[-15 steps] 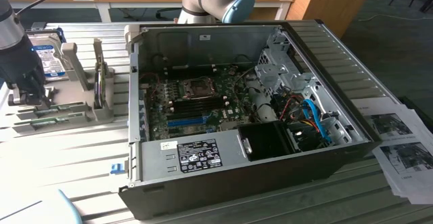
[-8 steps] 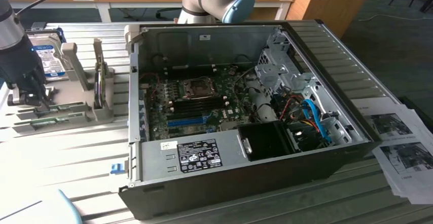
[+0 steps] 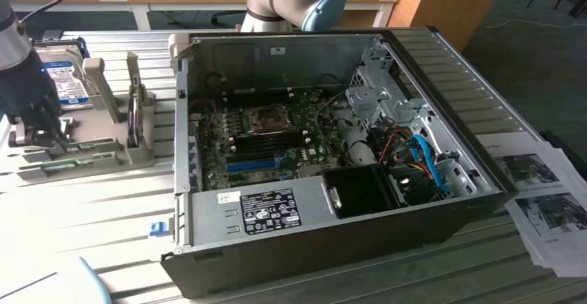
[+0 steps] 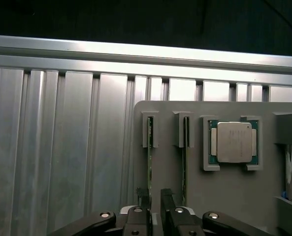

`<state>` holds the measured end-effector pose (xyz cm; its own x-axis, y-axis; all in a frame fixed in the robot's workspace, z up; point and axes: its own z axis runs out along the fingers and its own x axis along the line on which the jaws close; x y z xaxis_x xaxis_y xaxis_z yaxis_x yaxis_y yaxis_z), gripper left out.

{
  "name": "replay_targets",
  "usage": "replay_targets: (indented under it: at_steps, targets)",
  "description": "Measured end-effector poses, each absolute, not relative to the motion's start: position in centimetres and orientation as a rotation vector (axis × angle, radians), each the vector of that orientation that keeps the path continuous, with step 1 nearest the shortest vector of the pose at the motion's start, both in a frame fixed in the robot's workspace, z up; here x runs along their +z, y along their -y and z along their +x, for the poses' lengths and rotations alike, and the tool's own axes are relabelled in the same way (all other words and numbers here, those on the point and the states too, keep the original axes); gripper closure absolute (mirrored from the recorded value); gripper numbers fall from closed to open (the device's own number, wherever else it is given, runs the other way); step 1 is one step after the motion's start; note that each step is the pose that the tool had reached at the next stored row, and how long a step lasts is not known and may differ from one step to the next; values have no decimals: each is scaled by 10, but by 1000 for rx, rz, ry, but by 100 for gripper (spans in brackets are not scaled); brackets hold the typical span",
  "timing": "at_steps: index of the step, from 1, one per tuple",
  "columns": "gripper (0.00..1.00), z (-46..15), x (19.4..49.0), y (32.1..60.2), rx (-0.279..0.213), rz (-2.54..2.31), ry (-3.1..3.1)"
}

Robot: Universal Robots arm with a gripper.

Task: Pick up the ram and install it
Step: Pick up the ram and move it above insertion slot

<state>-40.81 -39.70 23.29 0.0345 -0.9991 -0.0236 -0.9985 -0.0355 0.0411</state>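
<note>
Parted by a slim gap, the pincer point(image 3: 38, 137) hangs over the grey holder point(image 4: 224, 196) at the exterior view's left. Its fingers point(image 4: 166, 201) sit at about the middle of the ram point(image 4: 149, 162), which stands on edge in its groove; contact I cannot tell. Beside it are a second stick point(image 4: 184, 167), a processor point(image 4: 233, 142) and a hard drive point(image 3: 66, 84). The open computer case point(image 3: 303, 269) lies further right.

Computer case point(image 3: 266, 53) open on top, hard drive point(image 3: 66, 84) and holder walls point(image 3: 103, 92) crowding end effector point(image 3: 41, 137)

Silver-grey arm point(image 3: 275, 1) with a light-blue joint cap point(image 3: 323, 8); black end effector point(image 4: 154, 200) linkages carry silver screws point(image 4: 105, 215).
</note>
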Motion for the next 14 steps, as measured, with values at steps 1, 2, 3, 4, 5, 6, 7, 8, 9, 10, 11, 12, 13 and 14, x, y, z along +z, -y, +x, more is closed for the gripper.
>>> replay_targets:
  at_steps: [1, 2, 3, 4, 5, 6, 7, 8, 9, 10, 11, 12, 13, 14]
  targets:
    - [77, -408, 233, 397, -71, 2250, 2172]
    - [77, -408, 233, 397, -71, 2250, 2173]
    - [77, -408, 233, 397, -71, 2250, 2173]
    - [77, -408, 233, 397, -71, 2250, 2173]
    - [77, -408, 233, 397, -71, 2250, 2173]
    - [77, -408, 233, 397, -71, 2250, 2173]
    - [77, -408, 232, 397, -71, 2250, 2173]
    - [77, -408, 232, 397, -71, 2250, 2173]
    - [77, -408, 231, 397, -71, 2250, 2173]
    - [77, -408, 230, 397, -71, 2250, 2173]
    - [77, -408, 230, 398, -71, 2250, 2173]
    - [77, -408, 229, 398, -71, 2250, 2173]
    - [77, -408, 228, 398, -71, 2250, 2172]
    - [77, -408, 227, 398, -71, 2250, 2172]
